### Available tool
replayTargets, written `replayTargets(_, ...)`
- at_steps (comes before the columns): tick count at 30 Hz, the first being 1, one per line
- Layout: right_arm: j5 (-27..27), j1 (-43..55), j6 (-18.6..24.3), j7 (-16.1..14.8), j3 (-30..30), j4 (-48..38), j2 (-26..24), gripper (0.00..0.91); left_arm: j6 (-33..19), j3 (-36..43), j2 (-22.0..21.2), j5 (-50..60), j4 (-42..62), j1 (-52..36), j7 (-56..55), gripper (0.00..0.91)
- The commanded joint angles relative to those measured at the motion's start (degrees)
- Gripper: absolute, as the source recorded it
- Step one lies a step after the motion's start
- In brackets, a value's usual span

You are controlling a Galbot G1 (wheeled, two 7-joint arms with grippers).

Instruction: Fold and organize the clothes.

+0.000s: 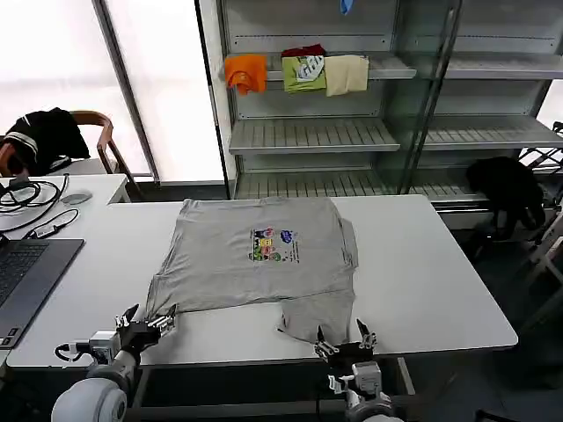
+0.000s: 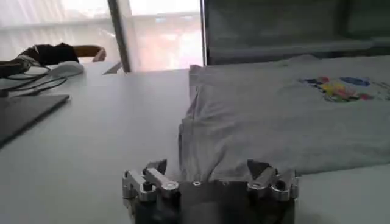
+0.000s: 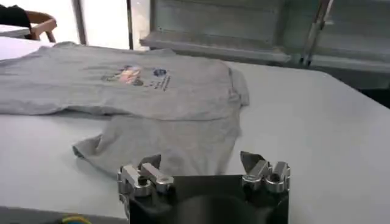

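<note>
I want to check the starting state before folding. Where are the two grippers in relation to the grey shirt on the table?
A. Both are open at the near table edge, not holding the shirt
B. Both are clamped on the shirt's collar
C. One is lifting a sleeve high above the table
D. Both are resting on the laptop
A: the left gripper and the right gripper sit open at the table's near edge, just short of the grey shirt, which lies flat and ungrasped.

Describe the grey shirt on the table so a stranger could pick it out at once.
Start at the white table in front of the shelving. The grey shirt lies spread flat across its middle, beyond both grippers. Its small multicoloured chest print distinguishes it from the orange, green and cream garments on the shelf behind.
</note>
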Motion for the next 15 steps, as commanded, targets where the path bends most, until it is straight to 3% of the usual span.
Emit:
replayTargets(1,1.4,-0.4,-0.1,0.6,-0.1,-0.2,0.1,0.907,0.1,0.0,0.3,-0.3,0.6,0.2,0.0,0.907)
replayTargets(3,1.4,-0.5,0.0,0.7,0.0,-0.7,0.3,0.907,0.1,0.1,0.3,-0.2,0.3,0.5,0.1,0.907)
replayTargets(4,1.3,-0.6,0.0,0.6,0.0,-0.8,0.3,0.897,0.1,0.2,0.4,-0.2,0.2,0.6,0.2,0.736)
replayTargets(5,1.4,-0.7,0.0,0.5,0.0,-0.9,0.2,0.796,0.1,0.3,0.3,-0.1,0.2,0.7,0.1,0.595)
replayTargets(6,1.4,-0.7,0.0,0.5,0.0,-1.0,0.2,0.655,0.1,0.4,0.3,0.1,0.1,0.8,0.2,0.383)
replayTargets(7,1.4,-0.8,0.0,0.5,0.0,-1.1,0.3,0.615,0.1,0.5,0.2,0.3,0.1,0.8,0.2,0.302)
replayTargets(8,1.4,-0.9,0.0,0.4,0.1,-1.3,0.4,0.504,0.1,0.6,0.1,0.6,0.1,0.9,0.3,0.141)
replayTargets(9,1.4,-0.9,0.0,0.4,0.1,-1.4,0.4,0.383,0.1,0.7,0.1,0.9,0.2,1.0,0.3,0.071)
replayTargets(11,2.0,-1.2,0.4,0.2,0.3,-1.8,0.5,0.181,0.1,0.9,0.0,1.2,0.2,1.3,0.6,0.020)
replayTargets(12,2.2,-1.4,0.8,-0.2,0.4,-2.2,0.5,0.020,0.1,1.0,0.0,1.4,0.2,1.4,0.7,0.020)
replayTargets(15,2.3,-1.8,1.8,-0.8,0.2,-2.5,0.3,0.000,0.1,1.2,-0.1,1.6,0.0,1.5,0.8,0.020)
